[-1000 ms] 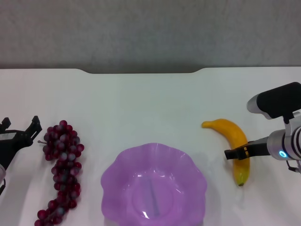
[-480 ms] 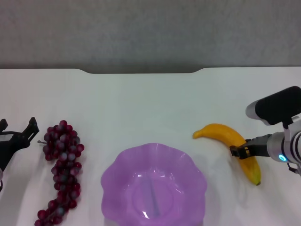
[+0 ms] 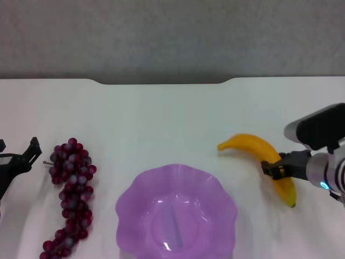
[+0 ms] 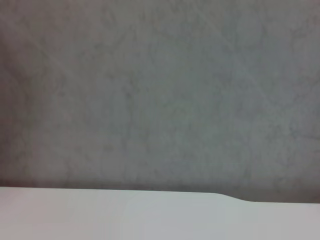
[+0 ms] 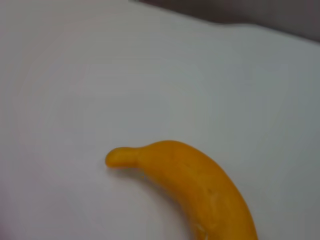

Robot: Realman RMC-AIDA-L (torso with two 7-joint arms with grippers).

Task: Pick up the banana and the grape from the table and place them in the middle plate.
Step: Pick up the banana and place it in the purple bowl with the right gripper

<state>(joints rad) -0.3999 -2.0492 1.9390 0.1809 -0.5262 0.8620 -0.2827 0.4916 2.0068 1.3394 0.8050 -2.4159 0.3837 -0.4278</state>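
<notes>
While we look down from the head camera, we see the middle plate point(image 3: 176, 216), a translucent purple dish with a wavy scalloped rim, sitting on the white table point(image 3: 161, 118) at the near edge of the view; nothing lies in it, and only a pale streak of reflected light shows on its floor. To its right, the banana point(image 3: 261, 161) lies apart from the rim, its stem end pointing toward the table's centre and its darker tip toward the near right. Our right gripper point(image 3: 274, 168) has its dark fingers closed against the banana's middle, gripping it; whether the fruit is lifted clear of the table or touching it we cannot tell. In the right wrist view the banana point(image 5: 192, 187) fills the lower part of the picture over bare white tabletop. On the plate's other side, the grape point(image 3: 70, 198) bunch stretches along the table, well outside the plate. Our left gripper point(image 3: 19, 160) sits just beside the bunch's far end, not touching it, its fingers spread apart and holding nothing.
</notes>
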